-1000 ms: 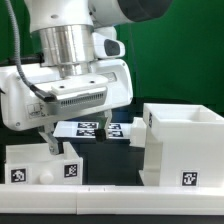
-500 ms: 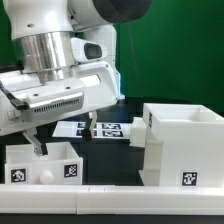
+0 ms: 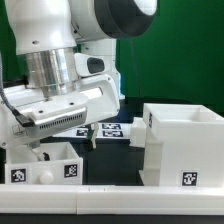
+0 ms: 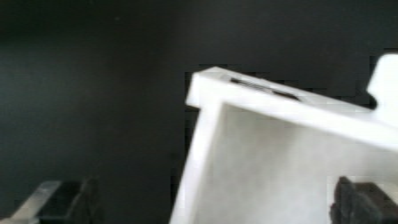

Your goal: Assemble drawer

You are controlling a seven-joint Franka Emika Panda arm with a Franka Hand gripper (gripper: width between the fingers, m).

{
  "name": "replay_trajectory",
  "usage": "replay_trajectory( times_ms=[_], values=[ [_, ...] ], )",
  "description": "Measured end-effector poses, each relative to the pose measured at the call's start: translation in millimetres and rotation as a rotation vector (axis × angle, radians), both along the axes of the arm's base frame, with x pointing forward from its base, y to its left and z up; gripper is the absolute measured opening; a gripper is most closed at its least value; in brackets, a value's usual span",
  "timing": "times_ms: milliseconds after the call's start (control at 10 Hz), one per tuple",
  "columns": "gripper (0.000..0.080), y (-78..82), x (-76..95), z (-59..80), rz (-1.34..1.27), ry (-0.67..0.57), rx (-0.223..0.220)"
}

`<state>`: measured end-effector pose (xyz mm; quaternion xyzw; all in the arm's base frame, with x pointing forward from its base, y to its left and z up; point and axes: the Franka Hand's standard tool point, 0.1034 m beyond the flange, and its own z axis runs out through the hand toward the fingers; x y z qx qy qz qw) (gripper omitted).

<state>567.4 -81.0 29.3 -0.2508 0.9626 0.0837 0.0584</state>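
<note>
Open end effector (image 4: 214, 200), jaws spread wide, hangs over small white plastic tagged tray (image 3: 45, 163) on the surface, exterior view's left. Tray corner lies skewed between jaws. Large white cube-like housing (image 3: 185, 140) sits apart, exterior view's right.

**Open gripper over a white drawer part**

The gripper (image 4: 214, 200) is spread wide, its two dark fingers (image 4: 63, 200) at opposite edges of the picture. Between them a white drawer part (image 4: 267, 150) shows one corner and a broad, flat, plain face, set at a slant. A black-and-white printed tag is on its outer side near the corner. One finger stands against the dark table (image 4: 89, 80), the other in front of the white face. Neither visibly touches the part. The picture is blurred.
</note>
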Motion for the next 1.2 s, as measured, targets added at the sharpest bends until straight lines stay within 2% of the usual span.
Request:
replay_trajectory(
  times_ms=[100, 200, 400, 500, 600, 900, 1200],
  values=[
    [0.0499, -0.1, -0.3, -0.5, 0.000, 0.001, 0.000],
    [0.0499, -0.1, -0.5, -0.8, 0.000, 0.001, 0.000],
    [0.0226, -0.2, -0.9, -1.5, 0.000, 0.003, -0.001],
    [0.0226, -0.3, -1.1, -1.8, 0.000, 0.003, -0.001],
    [0.0058, -0.7, 0.0, -1.0, 0.001, 0.000, -0.003],
    [0.0051, -3.5, 1.1, 0.6, -0.028, 0.000, -0.005],
    [0.0048, -17.4, 0.3, 5.9, -0.040, -0.007, -0.005]
  ],
)
